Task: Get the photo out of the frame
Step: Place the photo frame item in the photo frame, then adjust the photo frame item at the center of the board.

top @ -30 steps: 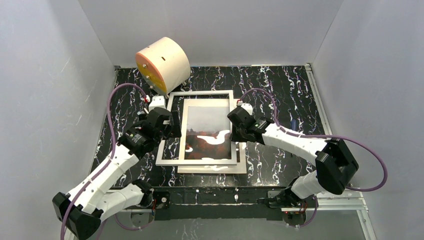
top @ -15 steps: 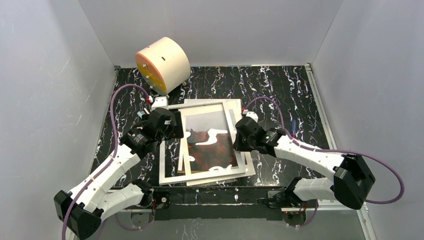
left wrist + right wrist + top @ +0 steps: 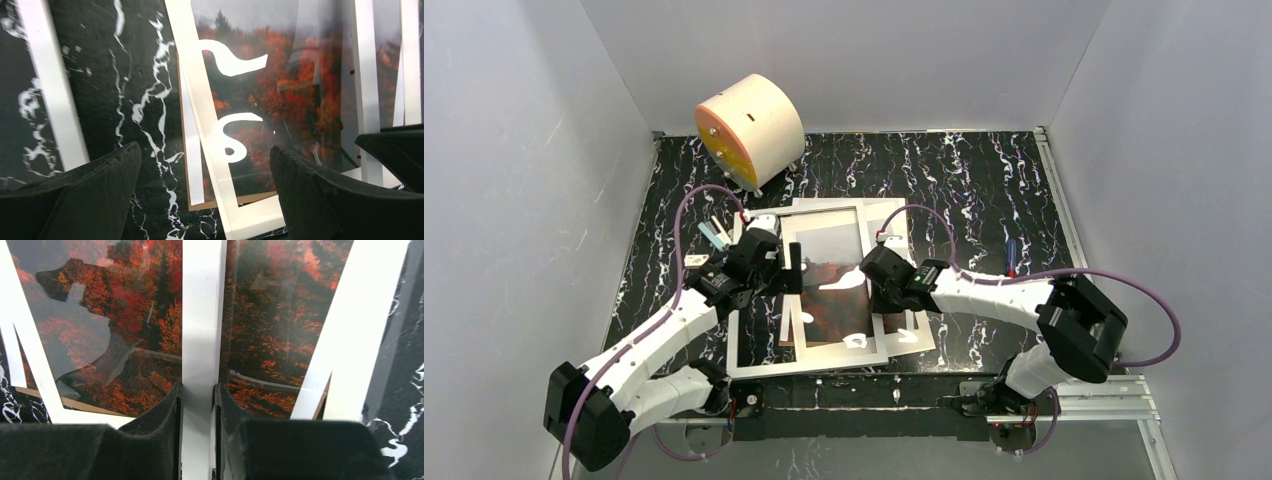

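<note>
Right, from the near edge: frame (image 3: 809, 367) flat on table (image 3: 984, 180), near rail just ahead of the arm bases, whole thing skewed. Under it, photo (image 3: 829, 305), red trees up, misty end pointing far, with a white mat and a sliver of brown board, slewed against the frame and shoved toward its right side. Not clear of the frame yet, by the look of it. Next up, right gripper (image 3: 198, 390) clenched on the frame's right rail, a pad on either side of the white strip, red trees showing to both sides of that strip. Left gripper (image 3: 202, 155) spread wide, grasping nothing, low over the mat's left border with bare table to its left. Looks like the separating step: getting the frame off the stack. Best done slowly, rail gripped firm, pull kept level and straight to avoid snagging the paper. Worth lowering the free fingers onto the mat border to pin the stack during the pull. No pressing on the print itself; probably creases easily. Mind the skew as well: risk of a corner jamming with the frame cocked. Farthest back, cylinder (image 3: 749, 130) at the far-left corner, well apart from all this.
</note>
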